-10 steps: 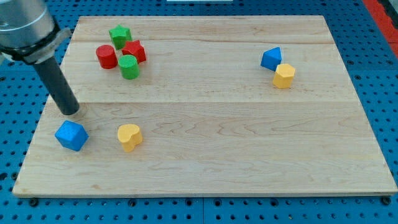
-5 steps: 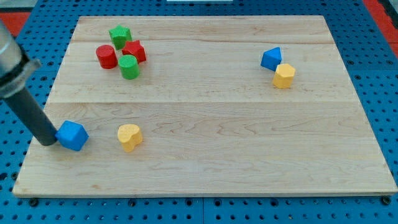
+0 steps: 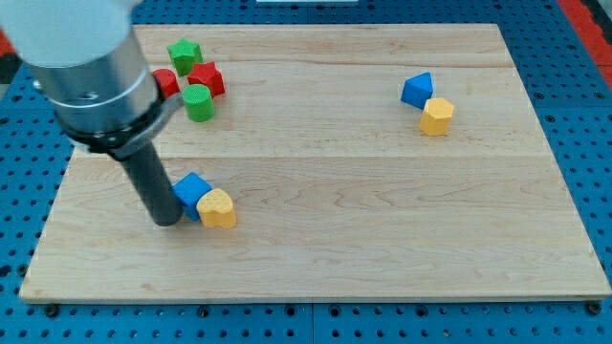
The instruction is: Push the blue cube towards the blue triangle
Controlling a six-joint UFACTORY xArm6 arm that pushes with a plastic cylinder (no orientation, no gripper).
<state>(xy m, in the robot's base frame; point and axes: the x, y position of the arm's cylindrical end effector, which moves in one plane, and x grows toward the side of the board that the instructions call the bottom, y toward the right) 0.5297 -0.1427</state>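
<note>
The blue cube [image 3: 193,188] lies on the wooden board [image 3: 325,229] at the lower left, pressed against a yellow heart-shaped block [image 3: 218,207] on its right. My tip [image 3: 166,219] is at the cube's left side, touching it. The blue triangle [image 3: 416,90] sits far off at the view's upper right, with a yellow hexagonal block [image 3: 436,116] touching its lower right.
A cluster at the upper left holds a green star [image 3: 184,53], a red star-like block [image 3: 206,79], a green cylinder [image 3: 198,101] and a red cylinder [image 3: 166,82] partly hidden by the arm.
My tip swung to the blue cube's left side and pushed it rightward into the yellow heart, which also shifted right. The other blocks have not moved.
</note>
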